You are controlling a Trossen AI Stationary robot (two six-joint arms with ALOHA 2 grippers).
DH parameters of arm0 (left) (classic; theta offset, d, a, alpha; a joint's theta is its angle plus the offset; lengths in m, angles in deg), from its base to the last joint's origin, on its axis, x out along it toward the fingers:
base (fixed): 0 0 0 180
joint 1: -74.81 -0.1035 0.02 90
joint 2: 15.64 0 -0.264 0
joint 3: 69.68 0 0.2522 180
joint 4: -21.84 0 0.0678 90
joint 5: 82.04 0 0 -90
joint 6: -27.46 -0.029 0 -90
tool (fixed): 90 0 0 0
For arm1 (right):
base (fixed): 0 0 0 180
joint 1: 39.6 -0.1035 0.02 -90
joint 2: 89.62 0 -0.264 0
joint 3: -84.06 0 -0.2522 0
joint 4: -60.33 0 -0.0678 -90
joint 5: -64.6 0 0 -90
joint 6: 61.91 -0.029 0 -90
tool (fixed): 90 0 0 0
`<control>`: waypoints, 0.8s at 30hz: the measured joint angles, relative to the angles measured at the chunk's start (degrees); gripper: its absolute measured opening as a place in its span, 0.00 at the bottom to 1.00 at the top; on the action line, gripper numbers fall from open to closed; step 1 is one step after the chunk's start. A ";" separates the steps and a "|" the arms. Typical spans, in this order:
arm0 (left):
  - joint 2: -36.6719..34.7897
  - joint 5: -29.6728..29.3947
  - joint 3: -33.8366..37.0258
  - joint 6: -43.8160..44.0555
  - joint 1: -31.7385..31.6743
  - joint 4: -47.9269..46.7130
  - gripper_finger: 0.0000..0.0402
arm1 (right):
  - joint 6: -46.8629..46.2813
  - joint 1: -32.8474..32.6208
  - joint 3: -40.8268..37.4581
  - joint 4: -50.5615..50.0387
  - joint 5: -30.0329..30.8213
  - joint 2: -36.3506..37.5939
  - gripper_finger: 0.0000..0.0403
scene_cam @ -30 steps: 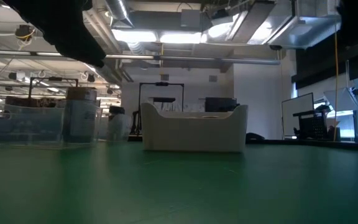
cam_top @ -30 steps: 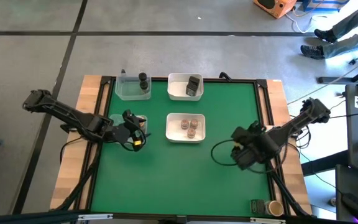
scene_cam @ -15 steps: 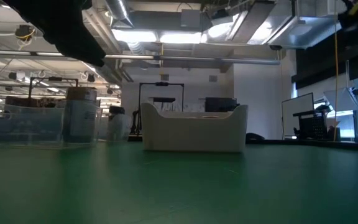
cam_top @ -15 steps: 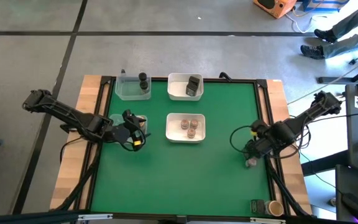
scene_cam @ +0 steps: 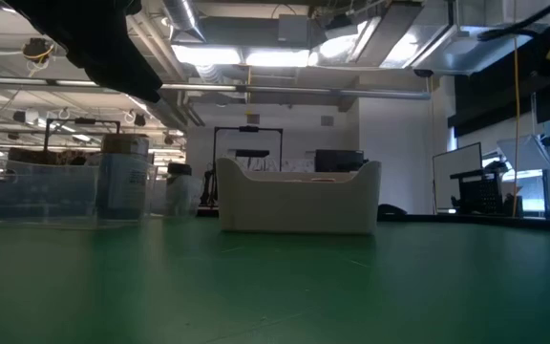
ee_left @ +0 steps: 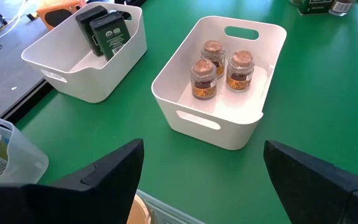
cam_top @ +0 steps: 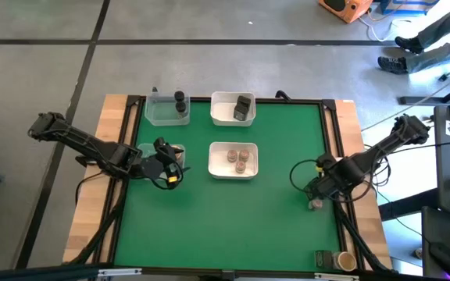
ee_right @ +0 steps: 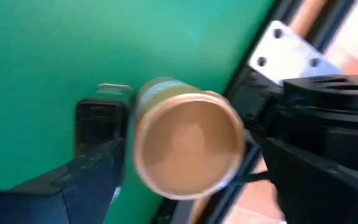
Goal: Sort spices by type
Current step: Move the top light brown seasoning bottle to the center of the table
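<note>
A tan-topped round jar (cam_top: 347, 260) and a dark grey tin (cam_top: 323, 257) stand at the table's near right corner. The right wrist view shows another jar (ee_right: 186, 144) and tin (ee_right: 98, 118) below my right gripper (ee_right: 189, 152). That gripper (cam_top: 316, 201) is open, low by the right edge, touching neither. Three brownish jars (ee_left: 222, 68) stand in the middle white tray (cam_top: 216, 165), dark tins (ee_left: 101, 28) in the far white tray, black cylinders (cam_top: 180, 101) in a clear tub. My left gripper (ee_left: 204, 165) is open and holds nothing, above a second clear tub (cam_top: 170, 150).
The table's black frame and a metal bracket (ee_right: 291, 53) run beside the corner jar. Bare green mat (cam_top: 225, 218) spreads across the near half. The low view shows the clear tub (scene_cam: 55, 191) and a white tray (scene_cam: 299, 199). A person's legs (cam_top: 428, 47) show beyond the far right.
My right arm has swung from over the mat toward the table's right edge and dropped lower, then has kept almost still for the last half second. The spices and trays have stayed where they were.
</note>
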 joint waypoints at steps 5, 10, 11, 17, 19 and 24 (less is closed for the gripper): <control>0.00 -0.02 0.00 -0.02 -0.04 0.03 0.79 | -1.31 0.00 -2.47 1.69 -0.52 0.00 0.94; 0.00 -0.02 0.00 0.00 -0.07 0.02 0.79 | -1.53 0.00 -4.02 3.84 -0.25 0.11 0.94; 0.00 -0.02 0.00 0.00 -0.04 0.04 0.79 | -1.47 0.00 -4.05 4.00 -0.03 0.11 0.94; 0.00 -0.02 0.00 -0.02 -0.07 0.00 0.79 | -1.45 -0.01 -4.08 4.28 0.45 0.04 0.82; 0.00 -0.02 0.00 -0.02 -0.07 0.02 0.79 | -1.37 0.00 -4.08 4.30 0.52 0.04 0.76; 0.00 -0.04 0.00 -0.03 -0.07 0.02 0.79 | -1.33 0.00 -4.08 4.32 0.57 0.04 0.70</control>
